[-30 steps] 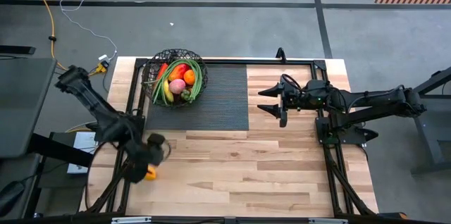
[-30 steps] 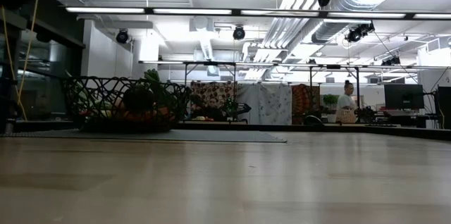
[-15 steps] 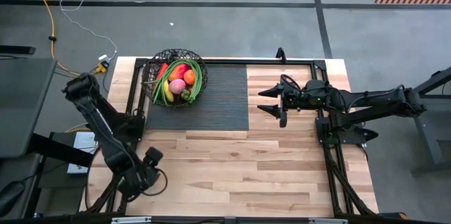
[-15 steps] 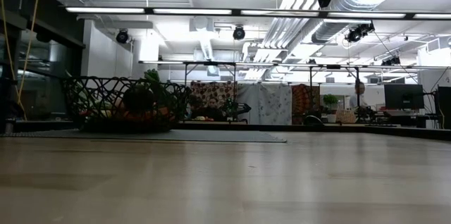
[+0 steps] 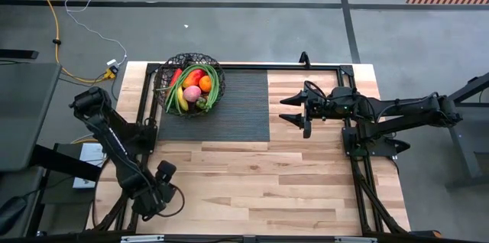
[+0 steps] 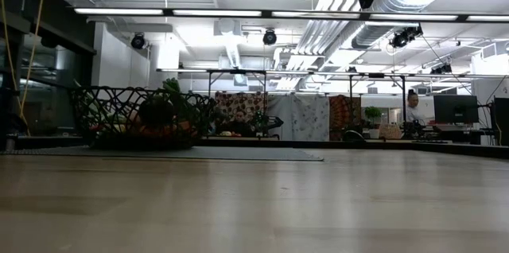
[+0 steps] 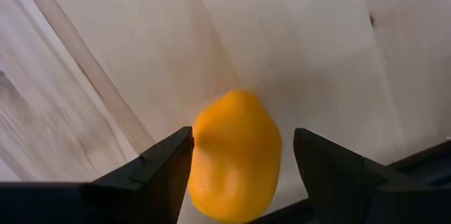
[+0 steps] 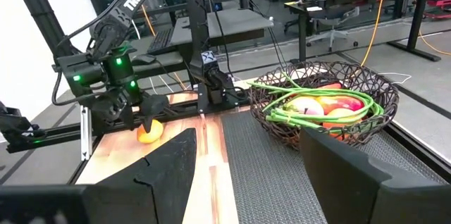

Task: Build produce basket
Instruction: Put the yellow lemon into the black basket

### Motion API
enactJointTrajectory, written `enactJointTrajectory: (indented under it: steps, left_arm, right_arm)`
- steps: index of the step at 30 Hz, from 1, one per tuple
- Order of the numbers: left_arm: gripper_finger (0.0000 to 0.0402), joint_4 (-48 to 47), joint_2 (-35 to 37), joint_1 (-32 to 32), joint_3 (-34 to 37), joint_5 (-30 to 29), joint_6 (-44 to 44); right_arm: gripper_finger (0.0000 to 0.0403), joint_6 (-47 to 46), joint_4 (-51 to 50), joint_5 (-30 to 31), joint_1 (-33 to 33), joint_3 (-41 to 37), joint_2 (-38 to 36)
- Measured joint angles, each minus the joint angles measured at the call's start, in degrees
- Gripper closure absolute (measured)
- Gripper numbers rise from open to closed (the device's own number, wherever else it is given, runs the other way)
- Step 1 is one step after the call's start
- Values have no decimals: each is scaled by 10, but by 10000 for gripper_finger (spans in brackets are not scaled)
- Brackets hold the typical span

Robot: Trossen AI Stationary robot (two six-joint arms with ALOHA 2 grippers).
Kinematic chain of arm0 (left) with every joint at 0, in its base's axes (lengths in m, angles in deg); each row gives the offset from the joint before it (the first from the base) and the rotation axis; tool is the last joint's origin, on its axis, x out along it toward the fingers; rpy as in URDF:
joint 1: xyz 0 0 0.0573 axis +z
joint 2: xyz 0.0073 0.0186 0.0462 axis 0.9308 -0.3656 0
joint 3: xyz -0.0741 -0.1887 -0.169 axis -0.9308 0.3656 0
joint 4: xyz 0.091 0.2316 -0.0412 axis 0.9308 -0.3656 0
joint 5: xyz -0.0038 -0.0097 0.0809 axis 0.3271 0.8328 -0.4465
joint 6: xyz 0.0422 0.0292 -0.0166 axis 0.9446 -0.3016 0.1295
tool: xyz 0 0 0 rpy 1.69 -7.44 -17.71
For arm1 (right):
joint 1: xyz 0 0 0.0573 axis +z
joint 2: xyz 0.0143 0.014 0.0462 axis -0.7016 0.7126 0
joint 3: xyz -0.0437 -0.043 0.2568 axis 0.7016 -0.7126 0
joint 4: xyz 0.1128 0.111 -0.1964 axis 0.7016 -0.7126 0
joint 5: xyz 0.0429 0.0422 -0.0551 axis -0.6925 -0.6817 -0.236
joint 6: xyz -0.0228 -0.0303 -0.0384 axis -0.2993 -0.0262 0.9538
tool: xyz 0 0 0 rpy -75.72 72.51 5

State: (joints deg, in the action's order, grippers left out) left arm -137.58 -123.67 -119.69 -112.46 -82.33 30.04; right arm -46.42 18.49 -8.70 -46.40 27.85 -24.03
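Currently your left gripper [image 7: 239,160], lower left in the high view, straddles an orange [image 7: 232,157] with wide jaws (unclamped); close off-centre and it rolls off.

Filled wire basket [image 5: 189,84], stray orange [image 7: 232,155]

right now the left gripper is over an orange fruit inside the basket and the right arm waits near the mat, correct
Not quite. The orange fruit lies on the bare wooden table, not inside the basket. The left wrist view shows it between the left gripper's open fingers on wood. The right gripper does wait near the mat.
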Motion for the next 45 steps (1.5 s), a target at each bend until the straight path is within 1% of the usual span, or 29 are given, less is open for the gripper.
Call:
enactJointTrajectory:
  steps: [7, 11, 17, 25, 36, 41, 45]
  left_arm:
    - [167, -33, 0, -21, 9, 7, -9]
    - [167, -15, 2, -22, 32, 26, -29]
    - [166, 17, 4, -22, 49, 11, -30]
    - [166, 57, 6, -21, 79, 8, -74]
    - [167, 65, 5, -21, 83, 5, -73]
    - [180, 84, 32, -17, 88, -2, -75]
    - [194, 89, 73, -1, 88, -33, -75]
  right_arm:
    - [160, 0, -5, 0, 0, 0, 0]
    - [160, 0, -8, 0, 0, 0, 0]
    - [160, -1, -8, 0, 0, 0, 0]
    - [160, -2, -9, 0, 0, 0, 0]
    - [160, -2, -15, 0, 0, 0, 0]
    - [160, -2, -17, 0, 0, 0, 0]
    - [160, -2, -17, 0, 0, 0, 0]
